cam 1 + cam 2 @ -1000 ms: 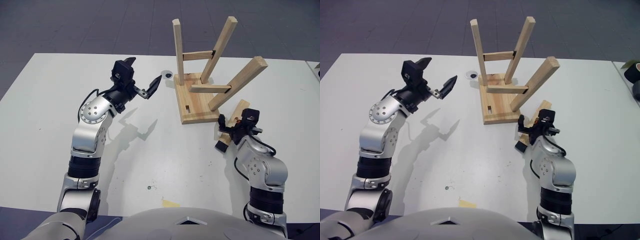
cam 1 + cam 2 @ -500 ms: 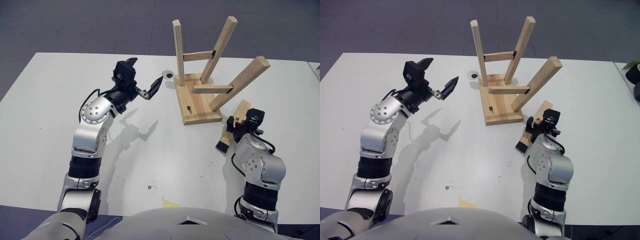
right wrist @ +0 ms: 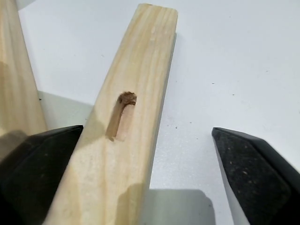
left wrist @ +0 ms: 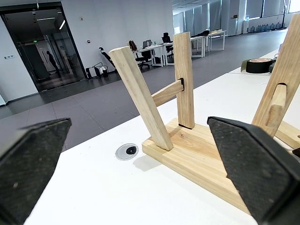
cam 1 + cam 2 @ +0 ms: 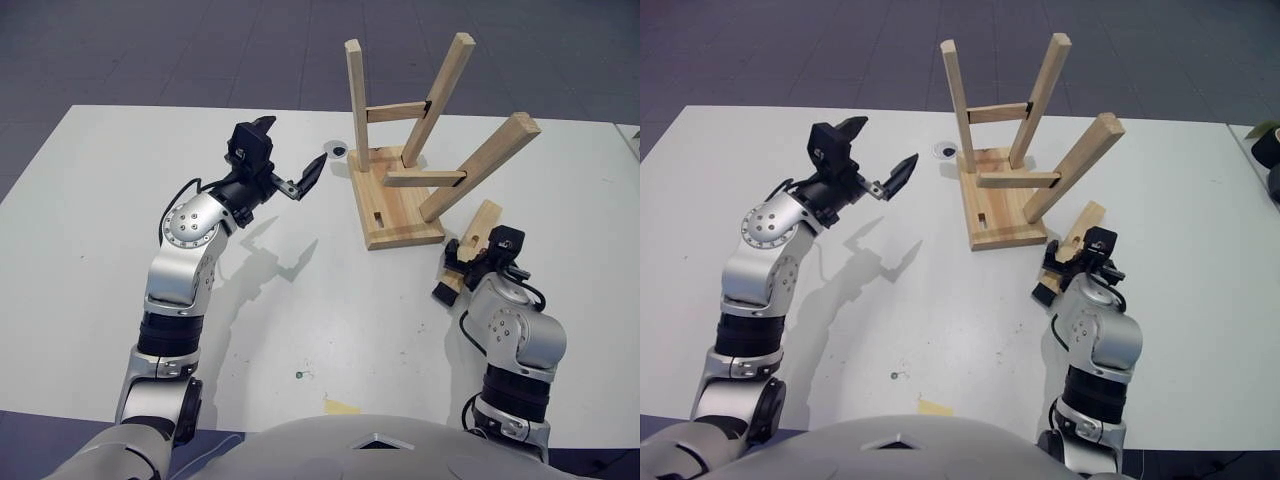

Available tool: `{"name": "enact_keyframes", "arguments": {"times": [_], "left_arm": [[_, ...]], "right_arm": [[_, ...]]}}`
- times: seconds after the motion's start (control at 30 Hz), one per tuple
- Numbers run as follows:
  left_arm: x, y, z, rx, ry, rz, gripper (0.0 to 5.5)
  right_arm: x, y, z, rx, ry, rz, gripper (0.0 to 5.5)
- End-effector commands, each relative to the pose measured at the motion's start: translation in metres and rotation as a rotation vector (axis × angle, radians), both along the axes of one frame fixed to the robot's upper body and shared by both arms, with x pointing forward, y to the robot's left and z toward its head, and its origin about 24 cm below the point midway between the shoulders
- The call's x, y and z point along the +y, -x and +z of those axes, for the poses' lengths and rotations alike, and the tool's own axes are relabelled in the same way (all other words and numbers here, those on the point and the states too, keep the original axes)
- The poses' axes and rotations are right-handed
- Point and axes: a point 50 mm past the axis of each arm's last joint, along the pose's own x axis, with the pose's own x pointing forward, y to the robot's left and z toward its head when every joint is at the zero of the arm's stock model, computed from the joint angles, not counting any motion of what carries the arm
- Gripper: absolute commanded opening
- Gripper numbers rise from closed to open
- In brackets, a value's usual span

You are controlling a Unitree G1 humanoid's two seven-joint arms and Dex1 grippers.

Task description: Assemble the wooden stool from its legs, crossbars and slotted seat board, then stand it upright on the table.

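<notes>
Right gripper has drawn back slightly over the loose leg, fingers wide, straddling it. That leg lies flat at centre right, just beside the seat board. The board rests on the table at upper centre, with three legs and two crossbars rising from it. Left gripper hovers left of the board, fingers wide.

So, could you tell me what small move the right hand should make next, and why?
Probably close the right hand on the loose leg. Its fingers stand open on either side of the leg, which lies on the table, while the seat board holds only three legs.
</notes>
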Motion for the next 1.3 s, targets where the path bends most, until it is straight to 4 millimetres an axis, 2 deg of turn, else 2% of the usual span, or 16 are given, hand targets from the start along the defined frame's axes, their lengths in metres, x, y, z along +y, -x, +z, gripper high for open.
{"name": "enact_keyframes", "arguments": {"times": [0.03, 0.37, 0.53, 0.6, 0.67, 0.73, 0.83, 0.93, 1.0, 1.03, 1.13, 1.2, 1.3], "left_arm": [[0.0, -0.001, 0.002, -0.008, -0.018, -0.01, 5.4], [0.0, -0.004, 0.006, -0.019, -0.014, -0.016, 5.4], [0.002, -0.006, 0.01, -0.032, 0.019, 0.019, 5.4], [0.005, -0.008, 0.013, -0.038, 0.043, 0.046, 5.4], [0.008, -0.01, 0.018, -0.044, 0.079, 0.074, 5.4], [0.012, -0.013, 0.023, -0.051, 0.125, 0.113, 5.4], [0.027, -0.021, 0.042, -0.07, 0.247, 0.194, 5.4], [0.038, -0.022, 0.072, -0.089, 0.403, 0.176, 5.4], [0.043, -0.019, 0.093, -0.035, 0.623, 0.05, 5.4], [0.045, -0.016, 0.101, -0.018, 0.694, -0.02, 5.4], [0.039, 0.0, 0.118, 0.001, 0.747, -0.264, 5.4], [0.031, 0.012, 0.119, 0.022, 0.728, -0.381, 5.4], [0.016, 0.032, 0.119, 0.062, 0.721, -0.58, 5.4]], "right_arm": [[0.001, 0.003, 0.002, 0.0, -0.011, -0.018, 4.31], [0.002, 0.009, -0.006, 0.037, -0.066, -0.066, 2.7], [-0.001, -0.005, 0.007, -0.06, -0.037, -0.07, 2.05], [-0.007, -0.015, 0.019, -0.145, 0.005, -0.073, 2.05], [-0.016, -0.025, 0.042, -0.289, 0.099, -0.085, 2.05], [-0.021, -0.034, 0.071, -0.458, 0.216, -0.08, 2.05], [-0.02, -0.042, 0.131, -0.779, 0.472, -0.057, 2.05], [-0.003, -0.035, 0.194, -1.147, 0.752, 0.026, 2.05], [0.027, -0.027, 0.224, -1.366, 0.831, 0.177, 2.05], [0.04, -0.024, 0.233, -1.444, 0.852, 0.256, 2.05], [0.077, -0.018, 0.235, -1.53, 0.807, 0.582, 2.05], [0.092, -0.016, 0.226, -1.513, 0.749, 0.767, 2.05], [0.107, -0.015, 0.209, -1.458, 0.63, 0.951, 2.05]]}}
